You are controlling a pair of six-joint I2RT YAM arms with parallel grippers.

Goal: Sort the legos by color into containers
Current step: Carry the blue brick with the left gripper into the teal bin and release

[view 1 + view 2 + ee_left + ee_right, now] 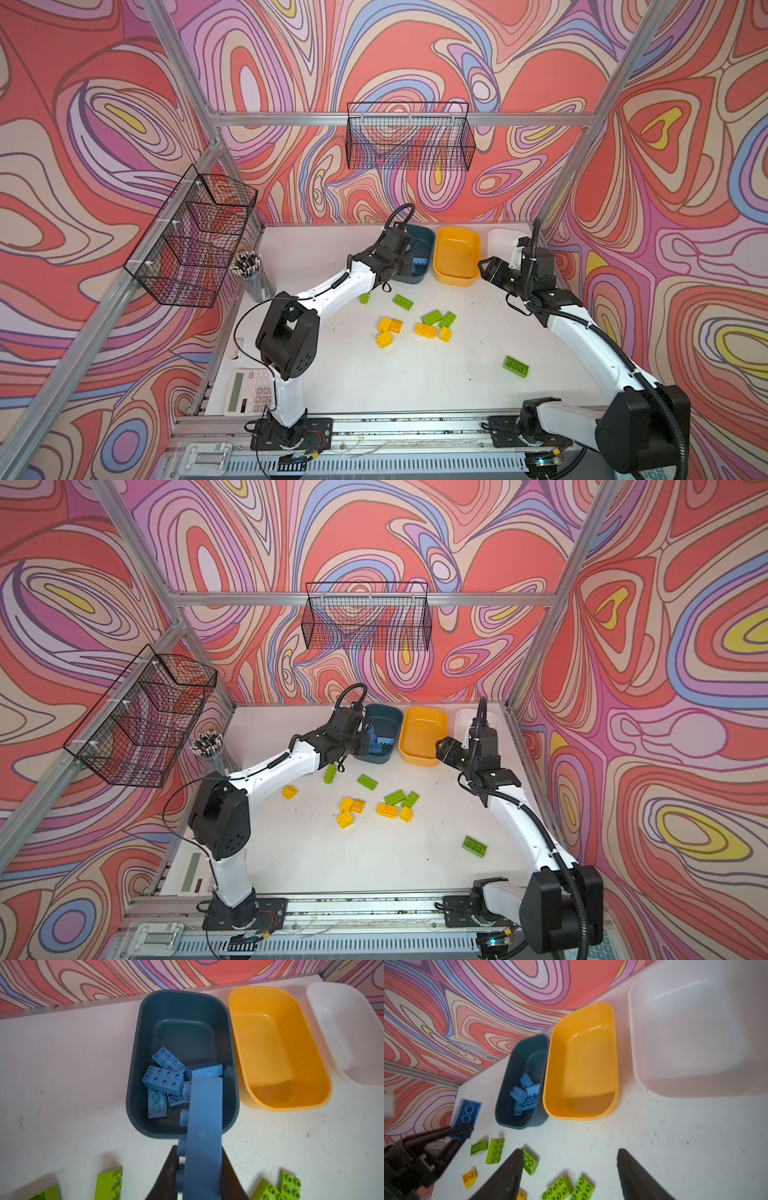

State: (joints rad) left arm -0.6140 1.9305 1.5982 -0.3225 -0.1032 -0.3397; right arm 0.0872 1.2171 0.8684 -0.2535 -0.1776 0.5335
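A blue brick [204, 1118], judged light, stiff and slick, is clamped by one end in the left hand [199, 1154], a teal tub [133, 1076] just ahead; the right hand [570, 1151] is spread, empty

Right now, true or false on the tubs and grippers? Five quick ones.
1. The left gripper is shut on a blue brick. True.
2. The yellow-orange tub holds several bricks. False: it is empty.
3. Blue bricks lie in the teal tub. True.
4. The right gripper is clamped shut. False: it is open, holding nothing.
5. Green bricks lie on the table. True.
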